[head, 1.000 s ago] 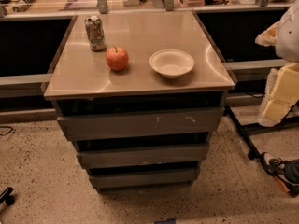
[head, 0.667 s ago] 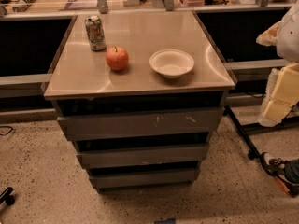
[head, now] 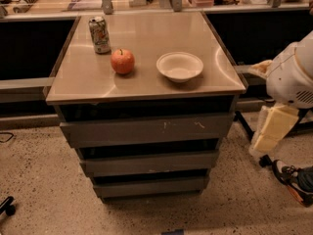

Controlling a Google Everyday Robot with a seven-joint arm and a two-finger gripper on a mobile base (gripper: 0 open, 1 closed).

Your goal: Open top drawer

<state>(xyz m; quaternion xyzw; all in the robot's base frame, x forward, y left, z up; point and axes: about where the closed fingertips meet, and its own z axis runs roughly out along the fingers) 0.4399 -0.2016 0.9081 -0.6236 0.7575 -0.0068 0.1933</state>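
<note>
The top drawer [head: 146, 130] is the widest grey panel just under the tabletop, with pale scratches right of centre, and it sits flush and closed. Two narrower drawer fronts [head: 149, 163] lie below it. My arm's white body [head: 293, 75] is at the right edge of the view, beside the cabinet's right side. My gripper [head: 270, 130] hangs below it as a pale cream part, level with the top drawer and apart from it to the right.
On the steel cabinet top [head: 146, 84] stand a soda can [head: 99, 34], a red apple [head: 122, 61] and a white bowl [head: 179, 66]. Counters with dark openings run behind on both sides. A shoe [head: 293, 177] and black stand legs are on the floor at right.
My arm has moved down and slightly left, closer to the cabinet's right side. The drawers and the objects on top have not moved.
</note>
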